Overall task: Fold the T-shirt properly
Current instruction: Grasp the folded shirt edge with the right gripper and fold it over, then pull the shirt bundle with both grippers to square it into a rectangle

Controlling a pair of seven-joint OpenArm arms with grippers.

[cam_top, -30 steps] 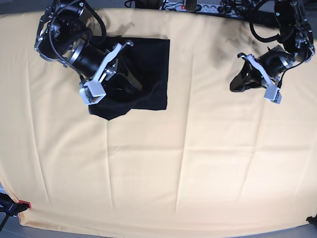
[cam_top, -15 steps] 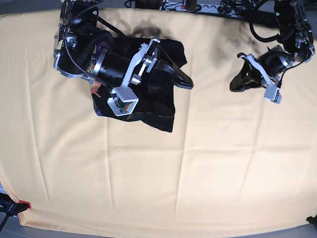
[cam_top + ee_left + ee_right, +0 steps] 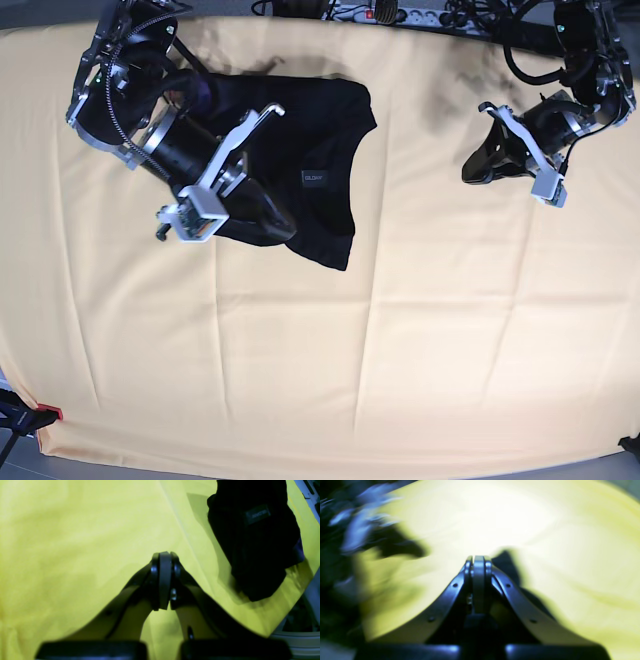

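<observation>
A: Where is the T-shirt (image 3: 320, 170) lying?

B: Toward the far left of the bench (image 3: 400, 340) in the base view, bunched into a rough black block on the pale yellow cloth (image 3: 300, 380). A small grey label (image 3: 314, 177) faces up near its middle. Its lower right corner hangs down into a point.

A: And the right pincer (image 3: 283, 231)?

B: Its arm slants across the shirt's left half, tips near the shirt's lower edge. In the right wrist view the 2 fingers (image 3: 478, 580) are pressed together with nothing between them. That view is blurred; the other arm, dark with bluish streaks, fills its left side.

A: Is it touching the shirt?

B: No, it is well above it.

A: The left pincer (image 3: 472, 172)?

B: Well apart from the shirt, over bare cloth at the base view's right. Its wrist view shows the fingers (image 3: 162, 580) pressed together, pinching nothing, with the T-shirt at upper right, label (image 3: 257, 513) showing.

A: Anything else?

B: Cables and a power strip (image 3: 375, 12) along the far edge.
</observation>
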